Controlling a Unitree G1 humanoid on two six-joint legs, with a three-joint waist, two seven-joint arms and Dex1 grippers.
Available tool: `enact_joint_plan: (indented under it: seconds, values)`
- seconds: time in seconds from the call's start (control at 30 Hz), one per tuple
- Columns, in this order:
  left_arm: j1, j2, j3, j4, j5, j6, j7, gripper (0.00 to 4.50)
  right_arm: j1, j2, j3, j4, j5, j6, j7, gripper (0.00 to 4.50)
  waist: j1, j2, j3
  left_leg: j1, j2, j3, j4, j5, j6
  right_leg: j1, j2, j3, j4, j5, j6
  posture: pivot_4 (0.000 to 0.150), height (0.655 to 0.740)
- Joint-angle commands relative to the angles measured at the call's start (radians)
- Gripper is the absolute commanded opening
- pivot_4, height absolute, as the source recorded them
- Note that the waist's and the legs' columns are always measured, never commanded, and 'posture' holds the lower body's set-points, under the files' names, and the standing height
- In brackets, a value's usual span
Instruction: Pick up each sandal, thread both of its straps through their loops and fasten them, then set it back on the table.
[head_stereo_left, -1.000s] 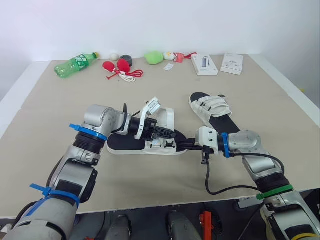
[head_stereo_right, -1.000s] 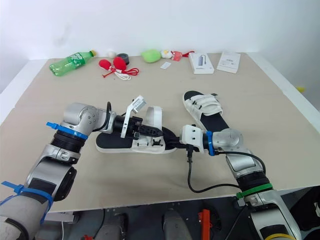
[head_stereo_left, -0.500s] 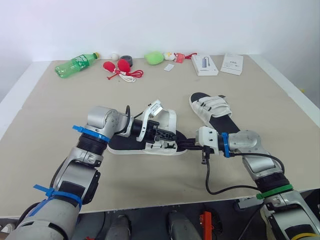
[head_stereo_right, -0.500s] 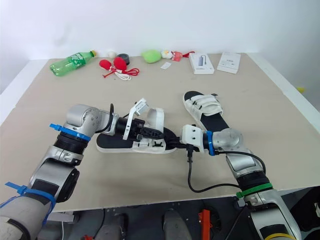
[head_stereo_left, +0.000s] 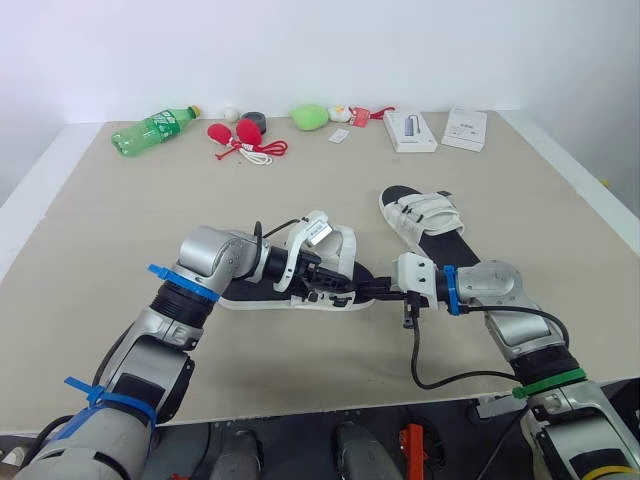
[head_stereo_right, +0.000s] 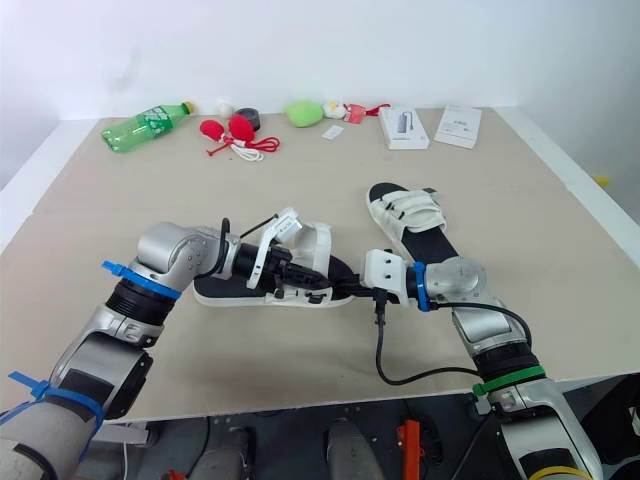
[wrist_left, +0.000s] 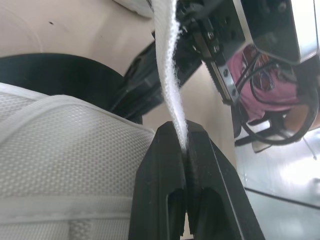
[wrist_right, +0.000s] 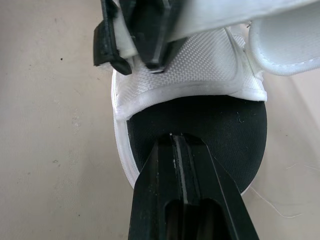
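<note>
A white sandal with a black footbed (head_stereo_left: 262, 291) lies on the table a little left of centre. My left gripper (head_stereo_left: 336, 283) is over its strapped part, shut on a loose white strap (wrist_left: 171, 95) that runs up from between the fingertips. My right gripper (head_stereo_left: 368, 292) is shut, its tips resting on the black footbed (wrist_right: 200, 117) at the sandal's right end. The second sandal (head_stereo_left: 425, 222) lies farther back on the right, both straps lying closed across it.
Along the far edge are a green bottle (head_stereo_left: 150, 128), red balls with cord (head_stereo_left: 240, 137), a green lump (head_stereo_left: 308, 114) and two white boxes (head_stereo_left: 408, 130) (head_stereo_left: 464, 126). A black cable (head_stereo_left: 440, 376) loops from my right wrist near the front edge.
My left gripper has come down and to the right with the strap, which is now a little lower but still stands up off the sandal. The right arm has stayed put.
</note>
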Motion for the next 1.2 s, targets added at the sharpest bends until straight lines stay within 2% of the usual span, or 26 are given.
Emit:
enact_joint_plan:
  seconds: [0.03,0.1,0.17,0.2,0.43,0.9,1.0,1.1,1.2]
  values:
    - [0.022,0.011,-0.013,-0.063,-0.036,0.051,-0.026,0.33,0.014,-0.007,0.034,0.034,-0.052,0.013,0.007,0.00,-0.001,0.000,0.000,0.000,0.000,0.000,0.000,0.000,0.000,0.000,0.000,0.000,0.000,0.000,0.000,0.150,0.7400]
    - [0.019,0.012,0.004,-0.079,-0.059,0.075,-0.035,0.85,0.012,-0.007,0.034,0.037,-0.053,0.011,0.008,0.00,-0.001,0.000,0.000,0.000,0.000,0.000,-0.001,0.000,0.000,0.000,0.000,0.000,0.000,0.000,0.001,0.150,0.7400]
    - [0.011,0.029,0.007,-0.105,-0.066,0.059,-0.054,1.84,0.010,-0.008,0.035,0.040,-0.054,0.008,0.009,0.00,-0.001,0.000,0.000,0.000,0.000,0.000,-0.001,0.000,0.000,0.000,0.000,0.000,0.000,0.000,0.003,0.150,0.7400]
    - [0.009,0.040,0.009,-0.118,-0.062,0.037,-0.064,2.17,0.009,-0.008,0.036,0.042,-0.055,0.007,0.009,0.00,-0.001,0.000,0.000,0.000,0.000,0.000,-0.001,0.000,0.000,-0.001,0.000,0.000,0.000,0.000,0.003,0.150,0.7400]
    - [-0.029,0.067,0.048,-0.077,-0.023,-0.075,-0.059,2.17,0.008,-0.010,0.036,0.046,-0.053,0.001,0.010,0.00,-0.001,0.000,0.000,-0.001,0.000,0.000,-0.001,0.000,0.000,-0.001,0.000,0.000,0.000,-0.001,0.001,0.150,0.7400]
    - [-0.106,-0.051,0.135,0.139,0.062,-0.278,0.057,2.17,0.009,-0.014,0.037,0.044,-0.056,-0.005,0.010,0.00,-0.001,0.000,0.000,-0.001,0.000,0.000,-0.001,0.000,0.000,-0.001,0.000,0.000,0.000,0.001,0.003,0.150,0.7400]
    - [-0.111,-0.045,0.123,0.145,0.068,-0.292,0.015,1.36,0.011,-0.016,0.036,0.043,-0.055,-0.005,0.010,0.00,-0.001,0.000,0.000,-0.001,0.000,0.000,-0.001,0.000,0.000,-0.001,0.000,0.000,0.000,0.001,0.003,0.150,0.7400]
    - [-0.091,-0.032,0.094,0.110,0.077,-0.299,-0.019,0.03,0.013,-0.018,0.035,0.043,-0.056,-0.005,0.009,0.00,-0.001,0.000,0.000,-0.001,0.000,0.000,-0.001,0.000,0.000,-0.002,0.000,0.000,0.000,0.001,0.004,0.150,0.7400]
    - [-0.058,-0.013,0.058,0.055,0.084,-0.294,-0.056,0.03,0.014,-0.019,0.034,0.042,-0.055,-0.003,0.007,0.00,-0.001,0.000,0.000,-0.002,0.000,0.000,-0.001,0.000,0.000,-0.002,0.000,0.000,0.000,0.001,0.004,0.150,0.7400]
